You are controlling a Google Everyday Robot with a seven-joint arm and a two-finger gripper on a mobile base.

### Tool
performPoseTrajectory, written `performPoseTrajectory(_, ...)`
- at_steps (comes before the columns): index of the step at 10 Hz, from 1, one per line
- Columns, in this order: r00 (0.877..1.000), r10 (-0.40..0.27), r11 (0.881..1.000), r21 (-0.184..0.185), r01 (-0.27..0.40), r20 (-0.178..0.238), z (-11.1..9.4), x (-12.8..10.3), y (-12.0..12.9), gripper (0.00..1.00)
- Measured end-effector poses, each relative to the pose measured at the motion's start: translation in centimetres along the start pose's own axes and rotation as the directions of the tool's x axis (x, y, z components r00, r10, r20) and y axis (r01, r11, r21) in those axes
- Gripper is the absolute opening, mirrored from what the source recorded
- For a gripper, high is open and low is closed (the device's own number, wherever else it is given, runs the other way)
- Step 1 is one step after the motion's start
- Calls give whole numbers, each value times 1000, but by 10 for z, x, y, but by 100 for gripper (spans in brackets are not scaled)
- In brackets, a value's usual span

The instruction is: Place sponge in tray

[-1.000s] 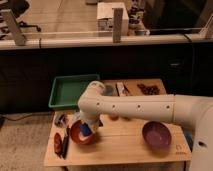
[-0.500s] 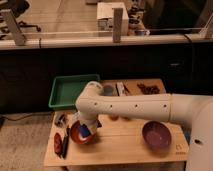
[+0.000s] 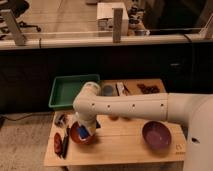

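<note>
Camera view: your claw (image 3: pixel 86 128) hangs over the orange bowl (image 3: pixel 74 138), at the sponge (image 3: pixel 82 132); clamped or apart, you cannot tell; the tray (image 3: pixel 64 93) lies at eleven o'clock

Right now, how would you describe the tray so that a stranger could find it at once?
Start at the wooden table. At its far left corner, behind the orange bowl where the gripper hangs, sits the tray. It alone is green, rectangular and shallow; the orange bowl and purple bowl are round.

Wooden table (image 3: pixel 125 146) lower centre, dark wall (image 3: pixel 150 62) behind, office chair (image 3: pixel 17 7) upper left, grey floor (image 3: pixel 22 145) lower left, dim light.
</note>
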Motion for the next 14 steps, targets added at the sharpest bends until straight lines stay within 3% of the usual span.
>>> performPoseTrajectory(8, 1000, -30, 1000, -9, 30, -1, 0, -11, -6, 14)
performPoseTrajectory(10, 999, -35, 999, -9, 35, -1, 0, -12, -7, 19)
performPoseTrajectory(14, 998, -58, 998, -8, 58, 0, 0, -16, -11, 12)
